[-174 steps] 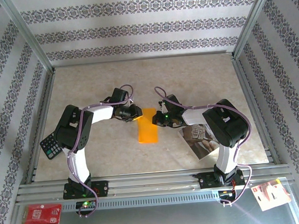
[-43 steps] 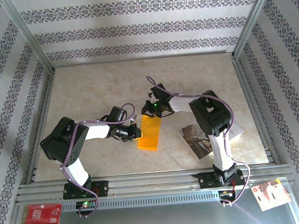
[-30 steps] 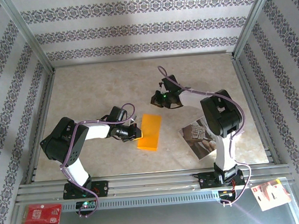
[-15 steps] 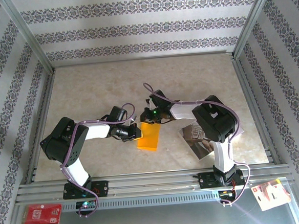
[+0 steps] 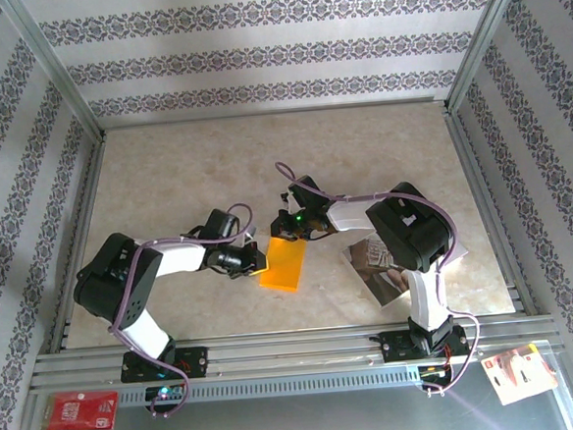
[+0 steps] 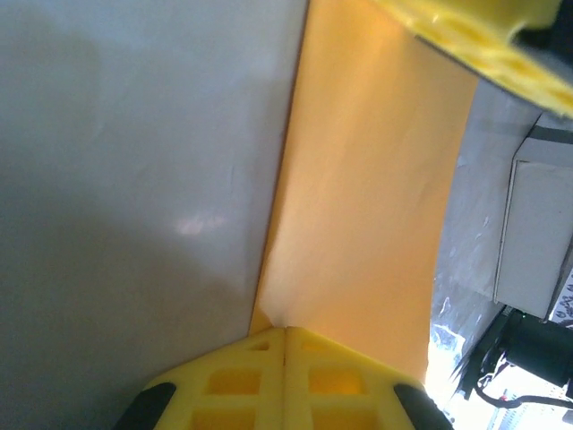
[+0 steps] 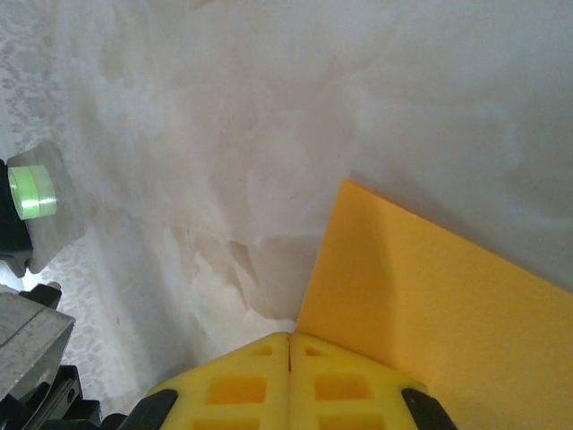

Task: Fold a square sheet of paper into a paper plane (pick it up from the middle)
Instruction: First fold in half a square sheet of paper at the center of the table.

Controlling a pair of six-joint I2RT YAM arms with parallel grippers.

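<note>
Square sheet of paper: the square sheet of paper [image 5: 285, 266] lies on the counter [image 5: 166, 174], a little toward 6 o'clock from its middle. It shows as a narrow orange rectangle with its long axis running roughly 12 to 6 o'clock, slightly tilted.

Left gripper: the left gripper [image 5: 254, 261] is at the sheet's 9 o'clock long edge. In the left wrist view its fingers [image 6: 233, 385] are pressed together, with the paper [image 6: 376, 224] puckering out of the seam, so it is pinching that edge.

Right gripper: the right gripper [image 5: 293, 234] is at the sheet's 12 o'clock end. In the right wrist view its fingers [image 7: 345, 390] are pressed together right at the paper's edge [image 7: 448, 296], near a corner. The sheet looks flat there, and I cannot tell whether any paper sits between them.

Nearby: a glossy photo sheet [image 5: 381, 267] lies at 3 o'clock of the orange paper, apart from it.

Done so far: judging by the narrow outline, the sheet is doubled over once along its length, which gives the centre crease.

Left to do: no pointed nose, no angled corner folds and no layered wings can be seen, so the paper plane is not yet formed. Most of the folding is probably still ahead.
</note>
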